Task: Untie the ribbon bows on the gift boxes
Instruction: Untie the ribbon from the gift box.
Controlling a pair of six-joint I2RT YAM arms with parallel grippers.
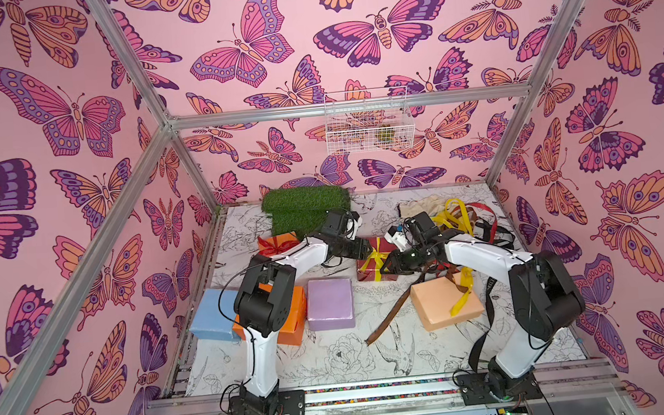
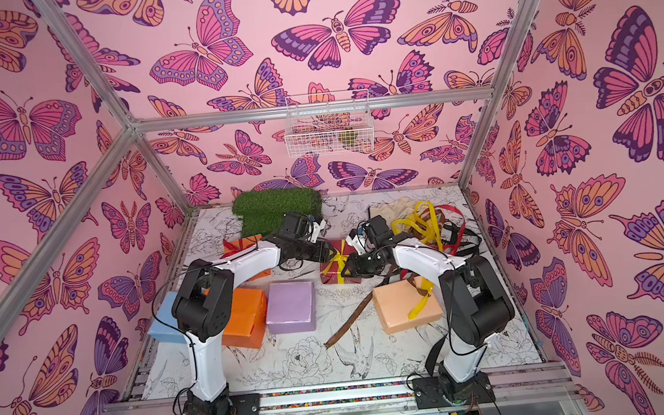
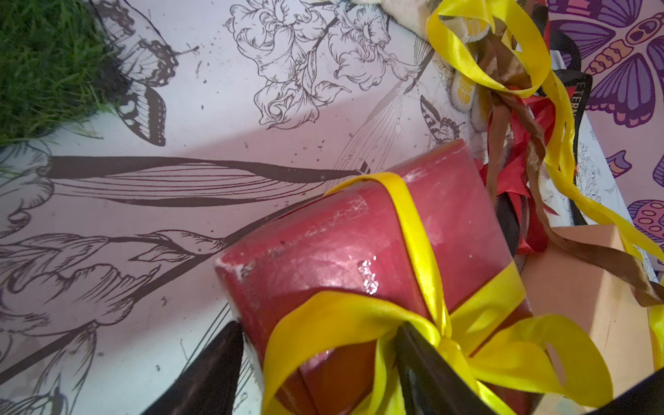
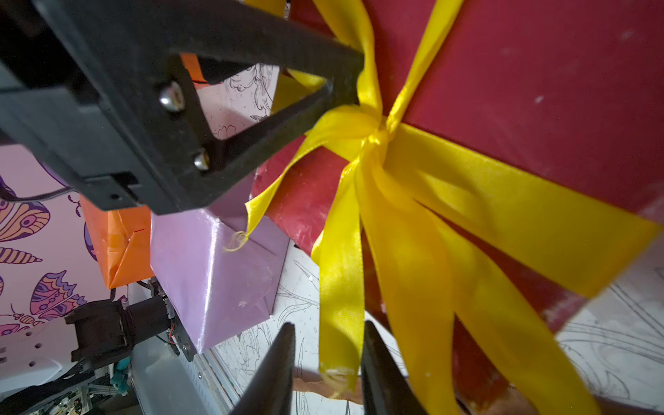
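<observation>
box point(image 3: 341, 251) sat clamped in left tool point(image 3: 318, 327) for bracing; right tool point(image 4: 328, 325), jaws apart, straddled bow point(image 4: 373, 136) tail, seemingly for pulling.

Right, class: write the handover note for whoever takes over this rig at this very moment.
Left gripper: seems clamped on the dark red box, beside its yellow bow.
Right gripper: jaws apart, either side of one bow tail, not pinching it yet.
Done: pale blue box, front orange box, lilac box and peach box have no tied bow; loose ribbons lie over the peach box and piled at the back right.
To do: the yellow bow, then the red bow on the back orange box.
</observation>
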